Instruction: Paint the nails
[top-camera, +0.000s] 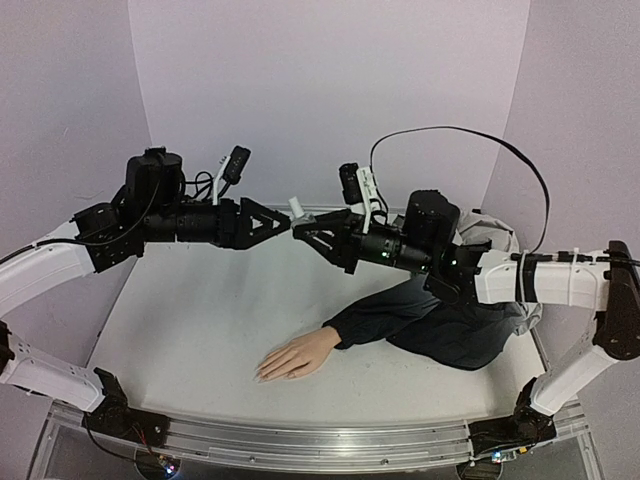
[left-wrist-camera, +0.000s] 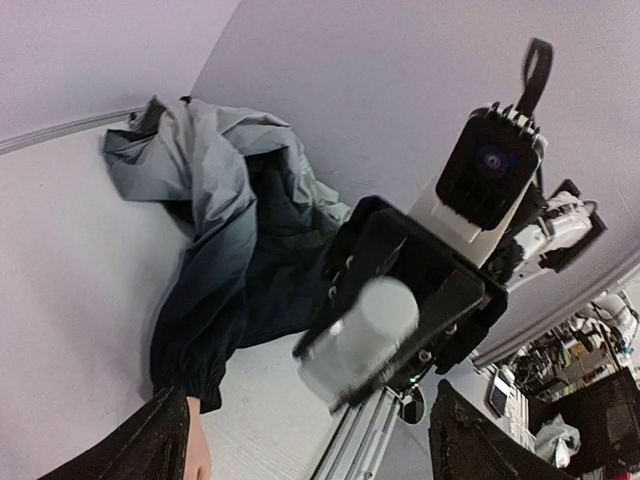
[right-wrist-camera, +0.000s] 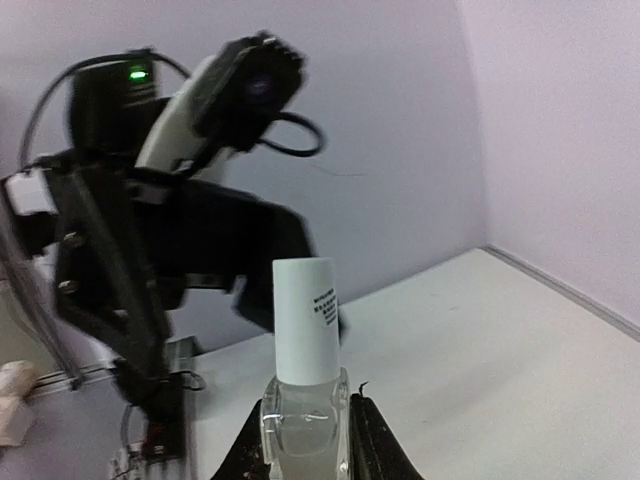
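My right gripper (top-camera: 312, 233) is shut on a small clear glass bottle (right-wrist-camera: 305, 425) with a tall white cap (right-wrist-camera: 305, 318), and holds it in the air above the table. The cap (top-camera: 297, 208) points at my left gripper (top-camera: 283, 227), which is open, with its jaws wide apart just short of the cap. In the left wrist view the cap (left-wrist-camera: 362, 335) shows end-on and blurred, ahead of my own fingers (left-wrist-camera: 478, 440). The peach mannequin hand (top-camera: 295, 356) lies palm down on the table below, with a dark navy sleeve (top-camera: 395, 315). Its nails (top-camera: 263, 373) are too small to make out.
A rumpled grey and navy jacket (top-camera: 470, 330) lies heaped at the right of the table and also shows in the left wrist view (left-wrist-camera: 215, 190). Purple walls close in the back and sides. A metal rail (top-camera: 300, 442) runs along the near edge.
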